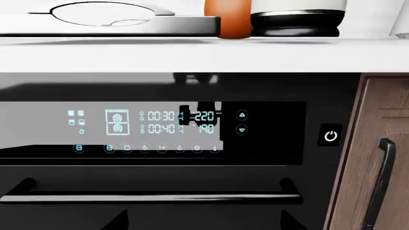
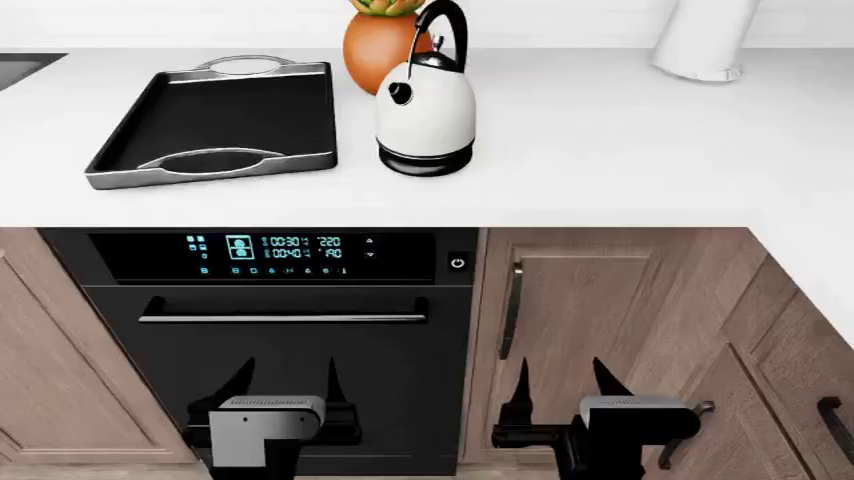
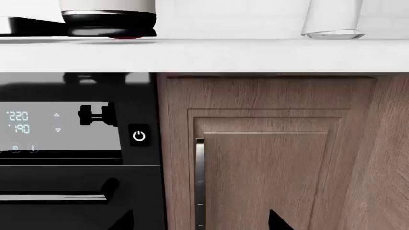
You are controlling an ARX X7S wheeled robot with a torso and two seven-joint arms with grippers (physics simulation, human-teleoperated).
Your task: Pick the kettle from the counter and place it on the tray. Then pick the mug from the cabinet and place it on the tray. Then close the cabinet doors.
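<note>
The white kettle (image 2: pixel 424 110) with black arched handle stands on the white counter (image 2: pixel 601 140), just right of the black tray (image 2: pixel 220 120). Its black base also shows in the left wrist view (image 1: pixel 295 21) and the right wrist view (image 3: pixel 108 21). The tray's end shows in the left wrist view (image 1: pixel 108 26). My left gripper (image 2: pixel 286 375) is open and empty, low in front of the oven. My right gripper (image 2: pixel 561 375) is open and empty, low in front of the lower cabinet door. The mug and its cabinet are out of view.
An orange succulent pot (image 2: pixel 380 45) stands behind the kettle. A white object (image 2: pixel 705 40) stands at the counter's back right. The black oven (image 2: pixel 267 330) with a bar handle sits below the counter, beside wooden cabinet doors (image 2: pixel 587 300). A sink edge (image 2: pixel 20 65) is far left.
</note>
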